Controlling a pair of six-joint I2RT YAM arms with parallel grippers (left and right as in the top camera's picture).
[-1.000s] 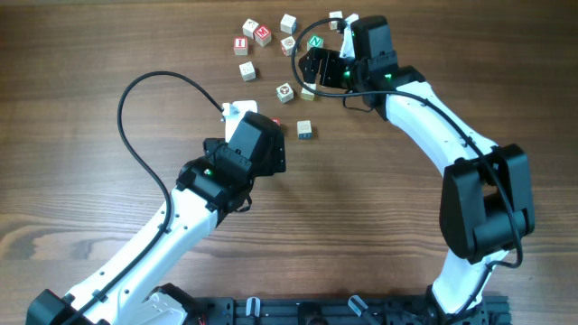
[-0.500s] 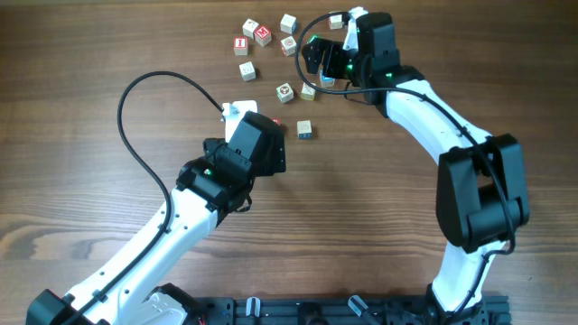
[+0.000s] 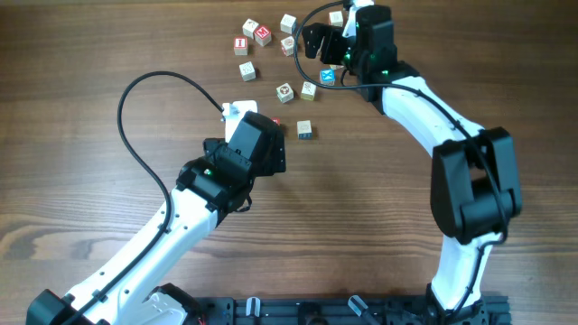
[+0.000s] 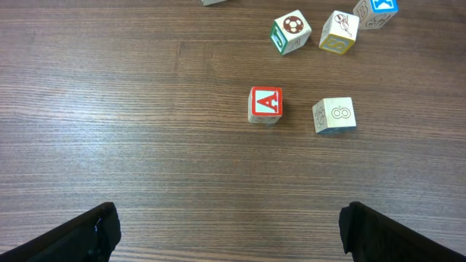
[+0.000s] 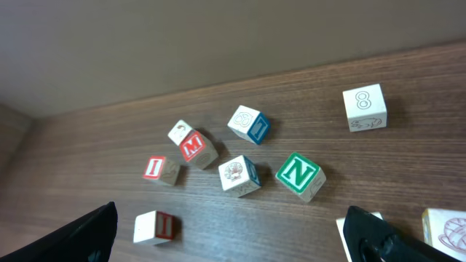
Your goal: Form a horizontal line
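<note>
While the left arm keeps its place, we see that the right arm has drawn back over the past second from the middle cubes toward the far cluster. Its departure uncovers a blue-faced cube just beside a yellow-sided cube and a football cube. These three make a loose string, with the blue one set farther back. None of the cubes visible before has shifted.

The right gripper hangs with its fingers spread wide and nothing between them. Its camera looks down on the far cluster: a green N cube, a shell cube, a red M cube, a red I cube and a cube marked 8, all scattered at odd angles.

The left gripper is likewise spread wide and empty, hovering short of a red A cube. A pale cube with a faint looped mark lies near the A cube, to its right in that view, apart from it and slightly turned.

We judge the horizontal line unfinished. The A cube and pale cube look like its first two members, roughly level but not squared, and no third cube joins them. The right arm's move suggests it is going for that third cube, though we cannot tell which one.
</note>
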